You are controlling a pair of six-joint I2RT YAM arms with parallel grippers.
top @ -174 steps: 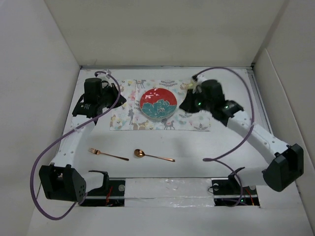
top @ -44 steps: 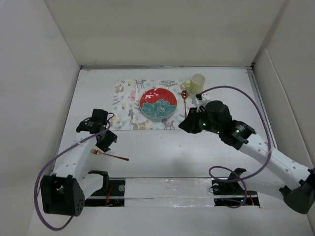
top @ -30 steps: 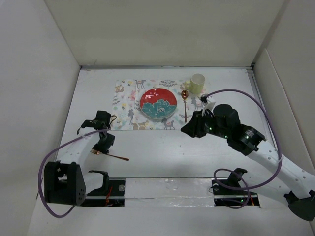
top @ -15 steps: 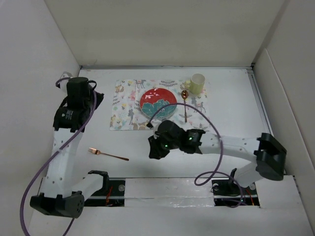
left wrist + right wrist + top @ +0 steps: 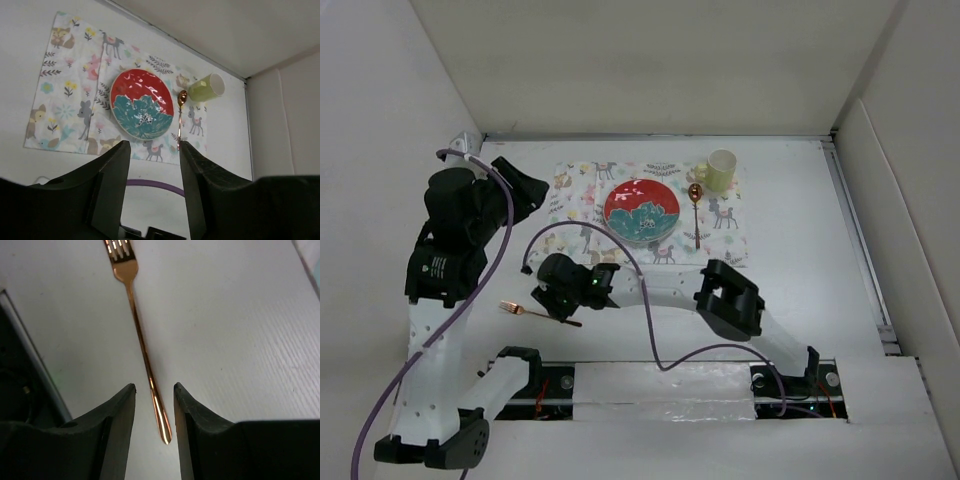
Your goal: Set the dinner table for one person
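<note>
- Set on the placemat (image 5: 570,215), far across the bench (image 5: 800,220): plate (image 5: 641,211), spoon (image 5: 696,210), cup (image 5: 720,170).
- The fork (image 5: 140,335) lies off it, near-left; right end effector (image 5: 153,390) straddles its handle, jaws apart; left end effector (image 5: 153,145) gapes, empty.

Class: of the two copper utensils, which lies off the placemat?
The fork, on the bare table beneath the right gripper; the spoon lies on the placemat, beside the plate.

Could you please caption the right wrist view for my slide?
Open right gripper poised over the handle of the copper fork.
</note>
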